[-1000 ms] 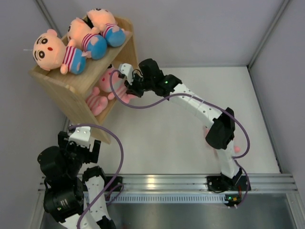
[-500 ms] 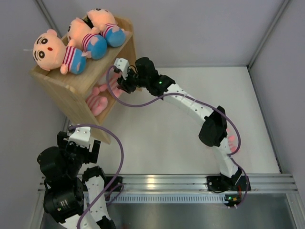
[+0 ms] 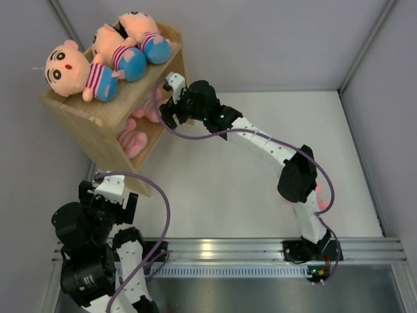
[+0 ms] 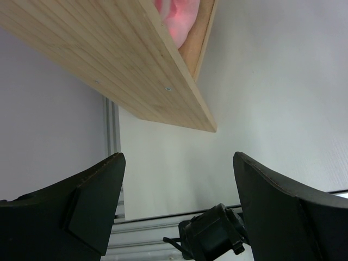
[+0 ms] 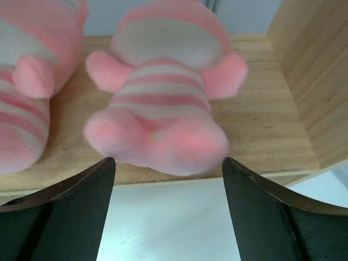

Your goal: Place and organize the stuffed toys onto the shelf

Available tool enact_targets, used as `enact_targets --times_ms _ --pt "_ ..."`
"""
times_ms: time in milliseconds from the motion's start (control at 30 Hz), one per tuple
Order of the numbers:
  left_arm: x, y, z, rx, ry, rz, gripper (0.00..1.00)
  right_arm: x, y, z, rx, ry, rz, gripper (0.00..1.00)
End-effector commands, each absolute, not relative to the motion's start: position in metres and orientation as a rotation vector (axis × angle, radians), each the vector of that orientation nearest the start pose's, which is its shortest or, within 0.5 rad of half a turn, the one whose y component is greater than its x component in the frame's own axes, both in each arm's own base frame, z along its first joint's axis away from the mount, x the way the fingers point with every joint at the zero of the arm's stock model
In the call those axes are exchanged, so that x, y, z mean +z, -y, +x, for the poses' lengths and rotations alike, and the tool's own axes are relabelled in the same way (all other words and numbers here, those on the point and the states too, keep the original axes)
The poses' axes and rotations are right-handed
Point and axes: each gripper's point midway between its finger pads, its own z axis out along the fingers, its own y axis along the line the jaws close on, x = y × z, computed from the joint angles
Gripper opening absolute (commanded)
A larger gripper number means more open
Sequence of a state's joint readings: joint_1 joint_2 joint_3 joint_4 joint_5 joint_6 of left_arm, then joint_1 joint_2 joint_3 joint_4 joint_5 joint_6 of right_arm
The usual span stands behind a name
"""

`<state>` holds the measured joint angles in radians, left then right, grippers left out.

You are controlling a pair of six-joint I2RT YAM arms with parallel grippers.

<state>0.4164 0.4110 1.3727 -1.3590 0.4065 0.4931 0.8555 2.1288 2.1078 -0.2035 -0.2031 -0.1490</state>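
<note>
The shelf (image 3: 98,134) stands at the far left, a wooden two-tier unit. Three boy stuffed toys (image 3: 114,52) lie on its top board. Two pink striped animals (image 3: 133,138) rest in the lower tier. My right gripper (image 3: 171,107) hovers at the mouth of that tier. In the right wrist view it (image 5: 167,163) is open. The nearer pink animal (image 5: 163,103) lies on the shelf board (image 5: 261,125) just beyond the fingertips, newly released. Another pink animal (image 5: 22,109) lies to its left. My left gripper (image 4: 178,157) is open and empty by the shelf's near corner (image 4: 109,60).
Grey walls close in the white table (image 3: 221,189) at the back and both sides. A bit of pink (image 3: 320,199) shows behind the right arm's elbow. A metal rail (image 3: 228,248) runs along the near edge.
The right gripper carried a pink animal into the lower tier, then opened and let it go there. The left arm has not moved.
</note>
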Motion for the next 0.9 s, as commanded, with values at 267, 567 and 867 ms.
enact_targets --times_ms 267,567,867 --pt "0.324 0.020 0.085 0.200 -1.912 0.347 0.87 0.346 -0.501 0.401 1.107 -1.576 -0.538 0.77" --pt "0.323 0.020 0.085 0.198 -1.914 0.353 0.87 0.318 -0.508 0.405 1.217 -1.665 -0.455 0.70" --pt "0.326 0.022 0.086 0.191 -1.908 0.358 0.87 0.294 -0.500 0.409 1.155 -1.717 -0.375 0.71"
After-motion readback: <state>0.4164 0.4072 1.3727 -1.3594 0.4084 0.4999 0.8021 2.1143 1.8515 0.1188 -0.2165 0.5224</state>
